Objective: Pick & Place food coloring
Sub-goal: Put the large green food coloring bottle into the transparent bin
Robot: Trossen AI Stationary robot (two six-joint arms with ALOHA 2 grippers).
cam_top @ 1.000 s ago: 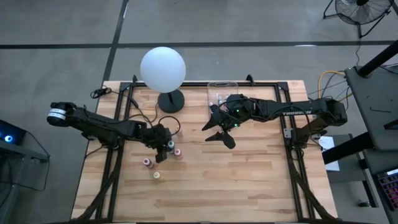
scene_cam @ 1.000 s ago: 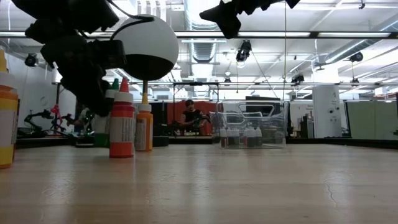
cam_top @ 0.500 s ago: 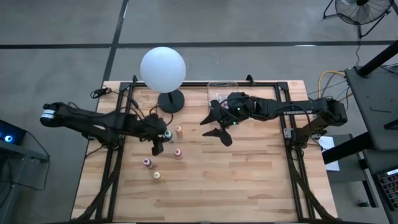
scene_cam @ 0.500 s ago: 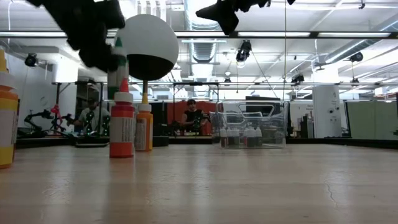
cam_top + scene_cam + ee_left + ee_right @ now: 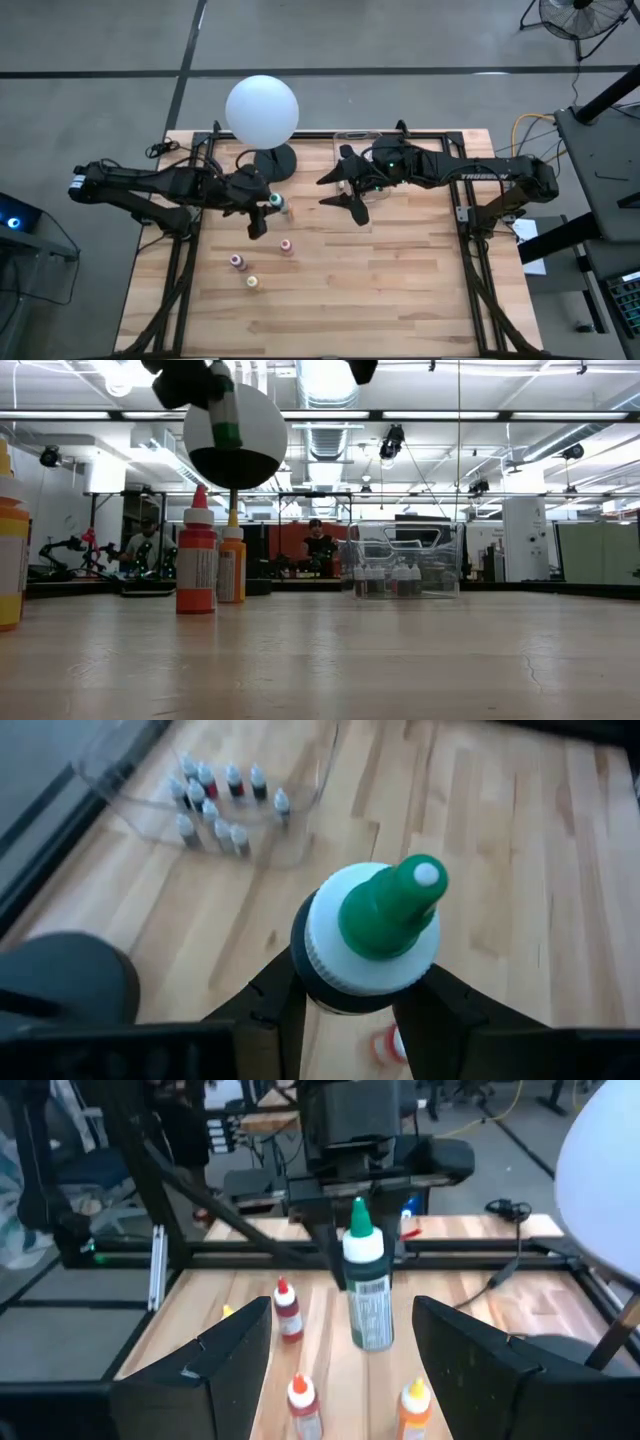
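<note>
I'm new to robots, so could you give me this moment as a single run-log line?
left hand: shut on green-capped bottle, lifted | right hand: open, waiting mid-air | clear bin: holds small bottles

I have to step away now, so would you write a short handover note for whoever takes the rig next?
Left pincer: shut on the green bottle, held in the air near the lamp.
Right pincer: open, empty, in the air beside the bin.
Done: several small bottles stand in the bin.
Left: place the green bottle, then the four bottles on the table, one of them orange.
</note>
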